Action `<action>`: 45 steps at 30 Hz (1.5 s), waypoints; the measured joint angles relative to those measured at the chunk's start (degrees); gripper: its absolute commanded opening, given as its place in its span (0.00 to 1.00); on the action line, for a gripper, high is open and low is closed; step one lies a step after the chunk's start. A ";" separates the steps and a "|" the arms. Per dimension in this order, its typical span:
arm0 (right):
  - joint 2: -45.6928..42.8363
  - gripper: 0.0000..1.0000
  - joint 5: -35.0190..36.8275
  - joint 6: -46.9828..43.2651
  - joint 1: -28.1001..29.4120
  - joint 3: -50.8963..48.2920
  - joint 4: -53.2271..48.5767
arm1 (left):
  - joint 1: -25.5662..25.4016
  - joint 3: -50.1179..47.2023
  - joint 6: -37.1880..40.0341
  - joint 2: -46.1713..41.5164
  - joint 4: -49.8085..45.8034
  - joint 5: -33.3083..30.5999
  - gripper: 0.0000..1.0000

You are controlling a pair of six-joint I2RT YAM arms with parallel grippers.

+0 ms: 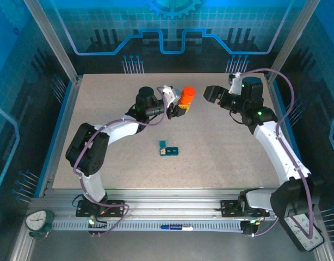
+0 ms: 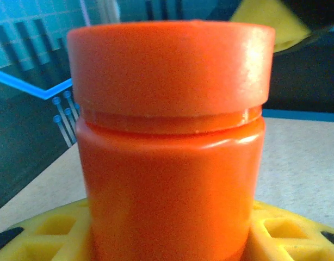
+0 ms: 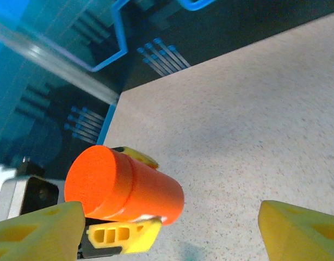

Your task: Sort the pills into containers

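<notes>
- We see the left jaws half-closed, gripping the capped orange plastic cylindrical bottle point(image 2: 169, 163).
- We see the right jaws wide apart, empty, near it.
- The dark-teal plastic strip of containers point(image 1: 168, 148) lies mid-bench point(image 1: 221, 157), well apart from both.

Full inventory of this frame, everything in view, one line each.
capped bottle: 1, orange, far centre of the table, upright, in the left end effector
pill container strip: 1, dark teal, mid-table, on its own
table: 1, speckled beige, blue edging
dial gauge: 1, white face on a green body, near-left corner of the frame
small rail item: 1, blue and white, front rail, too small to identify
left arm, right arm: 2, white with black joints, bases at the near edge
left end effector: 1, yellow fingers, shut on the capped bottle
right end effector: 1, yellow fingers, open, right of the bottle, apart from it
</notes>
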 measured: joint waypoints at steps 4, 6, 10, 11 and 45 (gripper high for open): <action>1.40 0.86 -5.86 -9.44 0.02 1.31 -0.09 | -0.04 1.88 -1.75 0.07 -2.08 5.18 0.00; 1.95 0.86 -8.41 -12.83 0.11 2.23 -0.11 | -0.04 2.32 -2.51 0.20 -3.04 7.04 0.00; 3.74 0.87 -11.37 -17.62 1.55 5.20 -0.87 | -0.04 2.71 -3.02 0.72 -4.46 9.68 0.00; 4.35 0.87 -11.85 -18.67 2.19 6.05 -1.27 | -0.04 2.73 -3.17 0.79 -4.81 10.29 0.00; 9.01 0.35 -8.76 -21.70 6.34 6.64 -4.35 | 0.02 4.28 -4.46 1.79 -9.97 14.29 0.00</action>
